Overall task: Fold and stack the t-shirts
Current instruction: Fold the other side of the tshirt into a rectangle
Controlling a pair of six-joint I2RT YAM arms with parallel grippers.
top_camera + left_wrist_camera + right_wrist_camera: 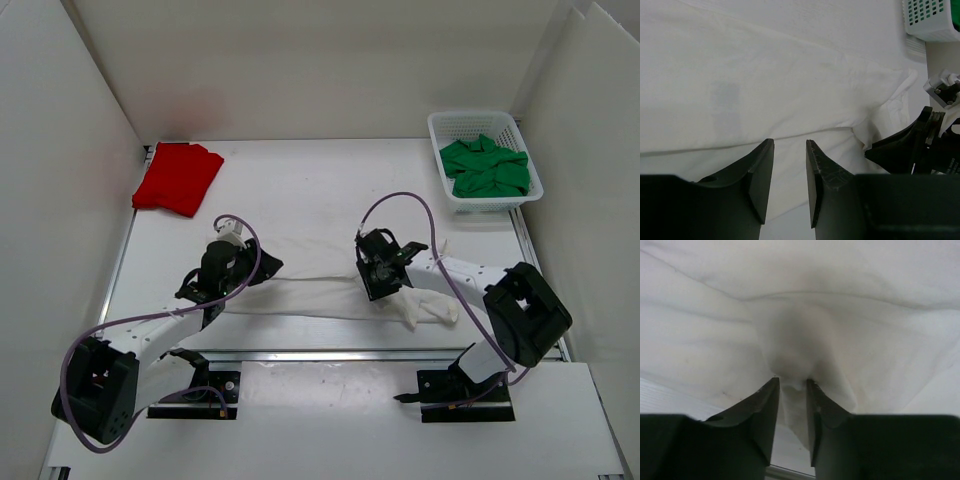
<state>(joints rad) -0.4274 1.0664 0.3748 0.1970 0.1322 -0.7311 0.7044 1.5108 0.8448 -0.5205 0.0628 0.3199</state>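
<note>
White t-shirt (310,280) flat on bench (320,190), long axis left-right, sleeve (432,308) at right end. Left claw (790,150) parted, empty. Right claw (793,385) astride bunched cloth, grip unclear.

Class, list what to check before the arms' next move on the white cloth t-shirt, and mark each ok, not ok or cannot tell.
1. White cloth t-shirt flat: not ok, bunched at right gripper.
2. Right gripper's hold: cannot tell.
3. Left gripper hold: cannot tell.
4. Red cloth t-shirt folded: ok.
5. Green cloth t-shirt folded: not ok, crumpled in white plastic mesh basket.
</note>
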